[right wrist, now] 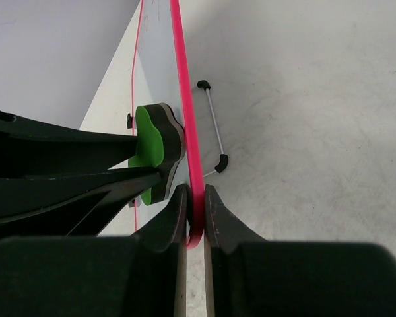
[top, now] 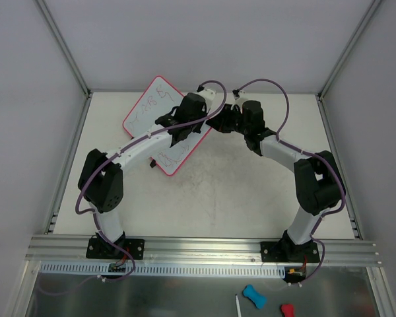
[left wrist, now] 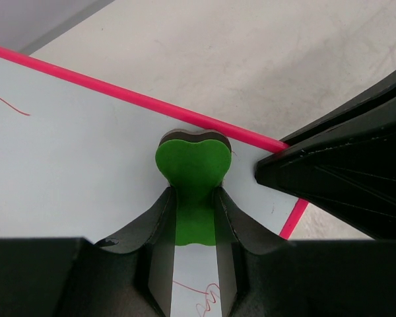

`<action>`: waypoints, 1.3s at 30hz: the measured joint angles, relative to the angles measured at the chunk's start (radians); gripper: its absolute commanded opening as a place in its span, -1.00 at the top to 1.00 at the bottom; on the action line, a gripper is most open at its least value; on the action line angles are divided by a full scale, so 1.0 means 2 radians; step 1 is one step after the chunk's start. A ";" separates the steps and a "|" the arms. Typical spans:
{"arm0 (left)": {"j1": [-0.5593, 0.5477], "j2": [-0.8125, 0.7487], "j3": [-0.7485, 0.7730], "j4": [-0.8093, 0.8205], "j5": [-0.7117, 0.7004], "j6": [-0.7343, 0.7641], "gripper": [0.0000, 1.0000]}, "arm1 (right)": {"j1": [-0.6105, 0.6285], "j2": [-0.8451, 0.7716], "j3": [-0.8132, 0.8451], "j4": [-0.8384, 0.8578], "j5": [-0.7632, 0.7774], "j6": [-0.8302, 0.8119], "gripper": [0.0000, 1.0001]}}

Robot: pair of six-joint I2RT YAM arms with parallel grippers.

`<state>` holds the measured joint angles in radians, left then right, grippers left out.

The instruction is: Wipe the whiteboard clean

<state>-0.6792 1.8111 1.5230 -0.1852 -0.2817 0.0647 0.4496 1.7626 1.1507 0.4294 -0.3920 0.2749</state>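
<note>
The whiteboard [top: 152,119], white with a pink-red rim, lies at the back left and carries thin red scribbles [left wrist: 10,104]. My left gripper [top: 183,125] is over its right part, shut on a green eraser [left wrist: 191,168] whose dark felt side presses against the board face [left wrist: 79,172] near the rim. My right gripper [top: 219,123] is shut on the board's pink rim [right wrist: 191,158] at its right corner; in the right wrist view [right wrist: 195,198] the rim sits between both fingers. The eraser [right wrist: 148,142] shows there too, just left of the rim.
A wire stand [right wrist: 214,129] with black tips sticks out from under the board. Frame posts stand at the back corners. An aluminium rail [top: 204,246] crosses the front; beyond it lie a blue eraser [top: 254,296], a red piece [top: 287,310] and a white pen [top: 238,307].
</note>
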 measured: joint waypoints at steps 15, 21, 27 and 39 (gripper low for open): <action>-0.001 -0.020 -0.037 0.039 0.010 0.013 1.00 | 0.000 0.000 0.000 0.000 -0.004 0.000 1.00; -0.001 -0.024 -0.042 0.043 0.021 0.013 1.00 | 0.000 0.000 0.000 0.000 -0.005 0.000 1.00; 0.011 -0.024 -0.043 0.044 0.031 -0.001 1.00 | 0.000 0.000 0.000 0.001 -0.005 0.000 1.00; 0.146 -0.025 -0.080 0.050 0.098 -0.130 1.00 | 0.001 0.000 0.000 0.002 -0.008 0.000 1.00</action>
<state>-0.3874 1.7615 1.3636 -0.0849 -0.0864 -0.1944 0.4515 1.7626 1.1507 0.4343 -0.4076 0.2752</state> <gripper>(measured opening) 0.246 0.100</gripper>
